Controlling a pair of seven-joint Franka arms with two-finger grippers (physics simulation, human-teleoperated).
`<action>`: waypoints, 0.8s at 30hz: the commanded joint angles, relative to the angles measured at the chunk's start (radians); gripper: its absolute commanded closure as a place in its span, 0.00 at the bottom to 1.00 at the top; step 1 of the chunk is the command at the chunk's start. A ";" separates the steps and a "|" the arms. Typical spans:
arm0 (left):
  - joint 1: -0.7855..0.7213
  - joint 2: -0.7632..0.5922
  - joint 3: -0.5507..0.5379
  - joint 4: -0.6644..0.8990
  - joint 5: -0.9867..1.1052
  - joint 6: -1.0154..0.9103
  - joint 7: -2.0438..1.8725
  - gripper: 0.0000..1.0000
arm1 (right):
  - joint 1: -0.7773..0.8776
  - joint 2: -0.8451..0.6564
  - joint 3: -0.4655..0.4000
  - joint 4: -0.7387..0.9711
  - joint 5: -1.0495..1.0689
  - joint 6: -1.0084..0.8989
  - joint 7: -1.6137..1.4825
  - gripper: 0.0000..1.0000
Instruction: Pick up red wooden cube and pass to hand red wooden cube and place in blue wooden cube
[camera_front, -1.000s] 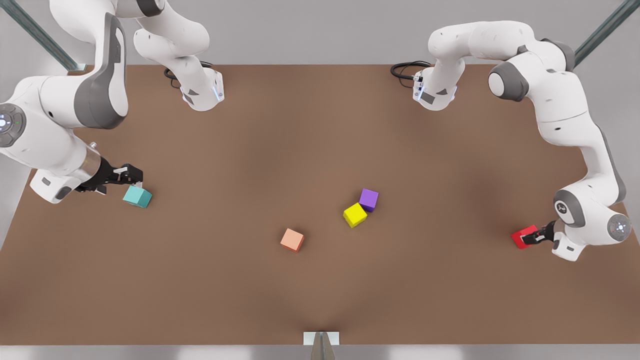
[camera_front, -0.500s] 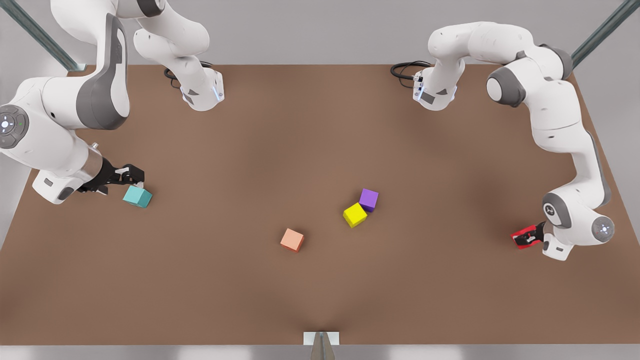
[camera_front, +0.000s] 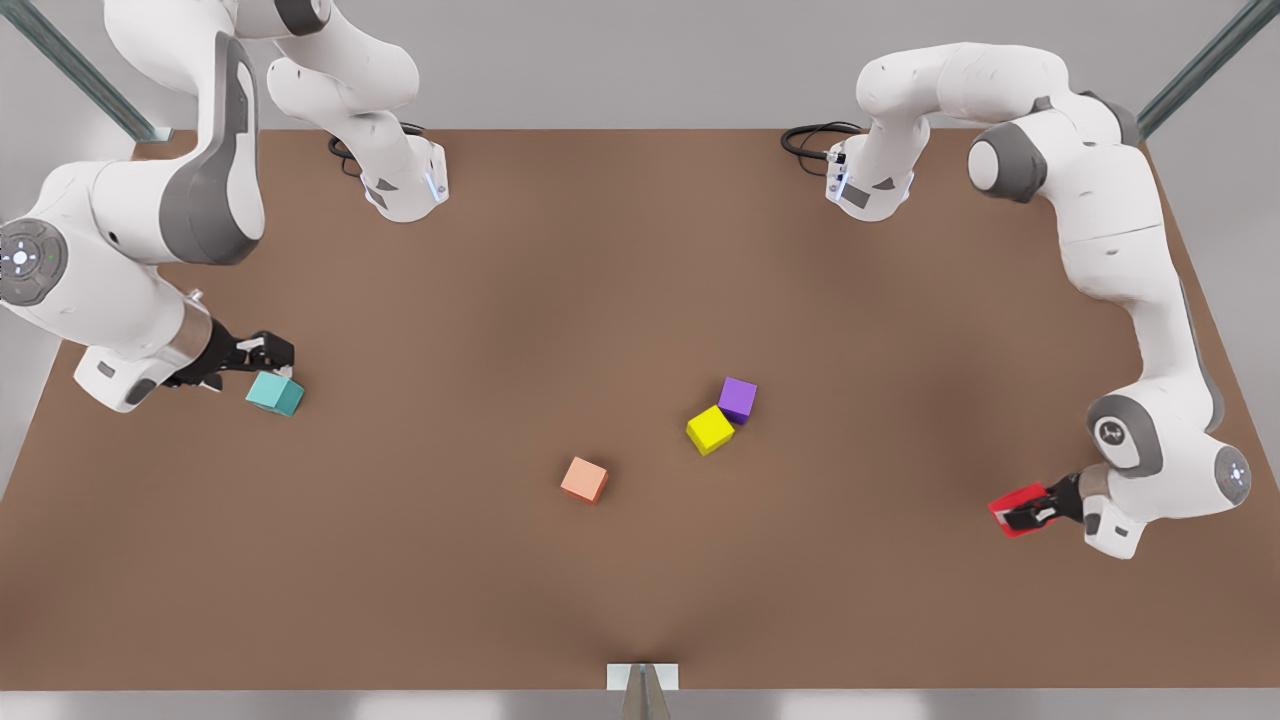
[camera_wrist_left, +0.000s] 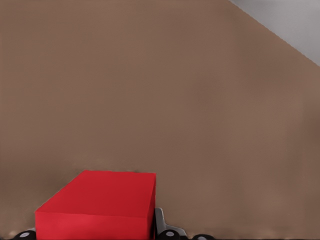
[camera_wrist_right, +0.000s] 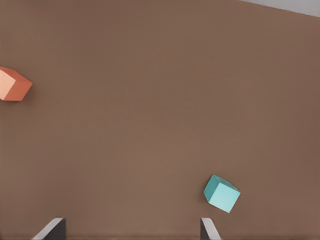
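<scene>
At the front view's left, the right gripper (camera_front: 268, 352) hovers just beside the blue wooden cube (camera_front: 275, 394), on that cube's far side, with nothing between its fingers; in the right wrist view the two fingertips (camera_wrist_right: 51, 229) stand wide apart, the blue wooden cube (camera_wrist_right: 221, 193) sits on the bare table (camera_wrist_right: 150, 100) close to one of them, and the salmon cube (camera_wrist_right: 14, 84) lies well away. Going rightward from the blue wooden cube in the front view, the salmon cube (camera_front: 584, 480) rests alone nearer the camera side of the table (camera_front: 600, 280). Farther right again, the yellow cube (camera_front: 710, 429) and the purple cube (camera_front: 738, 399) sit touching at a corner. Well apart from the blue wooden cube, at the front view's far right, the left gripper (camera_front: 1028, 512) is closed on the red wooden cube (camera_front: 1014, 507). The left wrist view shows the red wooden cube (camera_wrist_left: 100, 205) clamped between the fingers (camera_wrist_left: 161, 226), with the table (camera_wrist_left: 175, 90) behind it.
</scene>
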 joint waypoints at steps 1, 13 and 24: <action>-0.005 0.001 -0.165 0.054 -0.255 -0.435 -0.144 0.46 | -0.003 0.031 0.000 -0.003 0.098 -0.004 -0.237 0.00; -0.271 0.205 -0.510 0.055 -0.699 0.011 0.149 0.49 | -0.023 0.591 0.053 0.145 1.191 -0.063 -1.584 0.00; -0.273 0.262 -0.513 0.080 -0.710 0.010 0.428 0.49 | 0.063 0.717 0.069 0.103 1.356 -0.004 -1.705 0.00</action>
